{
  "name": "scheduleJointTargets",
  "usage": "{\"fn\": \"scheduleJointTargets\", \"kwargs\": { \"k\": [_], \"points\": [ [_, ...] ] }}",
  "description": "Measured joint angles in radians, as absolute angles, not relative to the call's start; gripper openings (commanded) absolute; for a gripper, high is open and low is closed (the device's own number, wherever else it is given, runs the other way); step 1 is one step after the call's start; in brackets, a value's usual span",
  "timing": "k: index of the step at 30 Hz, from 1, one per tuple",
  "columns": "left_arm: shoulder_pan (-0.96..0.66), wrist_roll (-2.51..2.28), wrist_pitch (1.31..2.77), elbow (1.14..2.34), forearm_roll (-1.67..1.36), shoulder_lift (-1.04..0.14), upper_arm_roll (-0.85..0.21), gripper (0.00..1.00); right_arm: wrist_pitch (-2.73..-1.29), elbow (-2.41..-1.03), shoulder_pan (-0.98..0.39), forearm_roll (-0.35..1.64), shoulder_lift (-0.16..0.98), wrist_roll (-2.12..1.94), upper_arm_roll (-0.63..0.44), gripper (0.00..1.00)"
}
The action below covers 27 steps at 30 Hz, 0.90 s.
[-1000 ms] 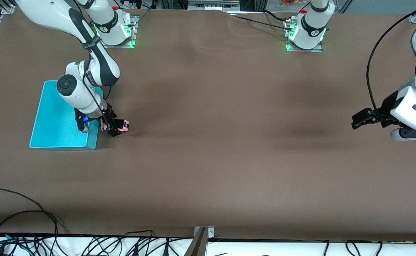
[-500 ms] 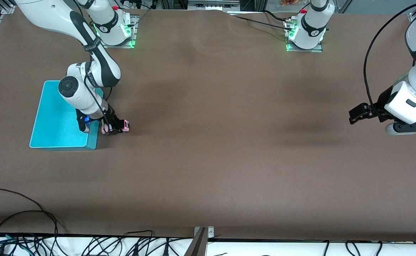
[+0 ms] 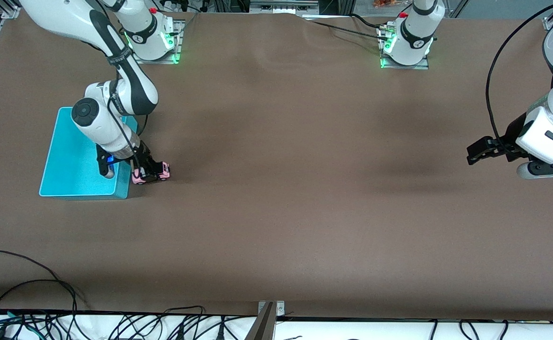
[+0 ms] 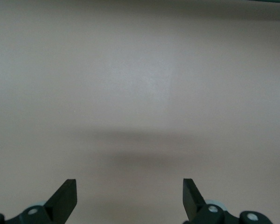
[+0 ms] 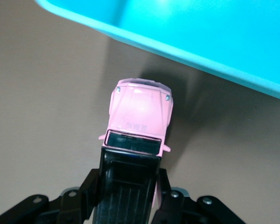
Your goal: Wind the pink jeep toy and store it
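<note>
Right claw now clamped on the small boxy pink jeep toy with black roof and dark wheels (image 3: 151,172).

A second ago the right claw (image 5: 130,186) stood wide around the jeep; now its fingers press the sides at the roof end, wheels apparently off the brown surface (image 3: 304,189) just beside the shallow turquoise plastic bin (image 3: 63,156), at the right arm's end (the jeep has shifted slightly toward the bin). Judgement: grasp secured, so the jeep can be carried to the bin; storing not yet done. The left claw (image 4: 129,198) waits fully open and empty over bare surface at the left arm's end.
</note>
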<state>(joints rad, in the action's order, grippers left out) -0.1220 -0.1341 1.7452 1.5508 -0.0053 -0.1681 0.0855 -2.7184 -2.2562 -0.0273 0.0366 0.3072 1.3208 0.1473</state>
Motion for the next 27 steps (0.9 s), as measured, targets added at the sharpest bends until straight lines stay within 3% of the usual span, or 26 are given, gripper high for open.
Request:
{"fn": "scheduleJointTargets", "kwargs": {
  "k": [19, 27],
  "points": [
    [-0.132, -0.052, 1.72, 1.568, -0.005, -0.169, 0.084, 1.0, -2.491, -2.183, -0.029, 0.033, 0.137, 1.227, 0.152, 0.0],
    [-0.136, -0.05, 1.72, 1.571, -0.005, -0.17, 0.084, 1.0, -2.359, -2.166, -0.028, -0.074, 0.112, 1.191, 0.149, 0.0]
  ]
}}
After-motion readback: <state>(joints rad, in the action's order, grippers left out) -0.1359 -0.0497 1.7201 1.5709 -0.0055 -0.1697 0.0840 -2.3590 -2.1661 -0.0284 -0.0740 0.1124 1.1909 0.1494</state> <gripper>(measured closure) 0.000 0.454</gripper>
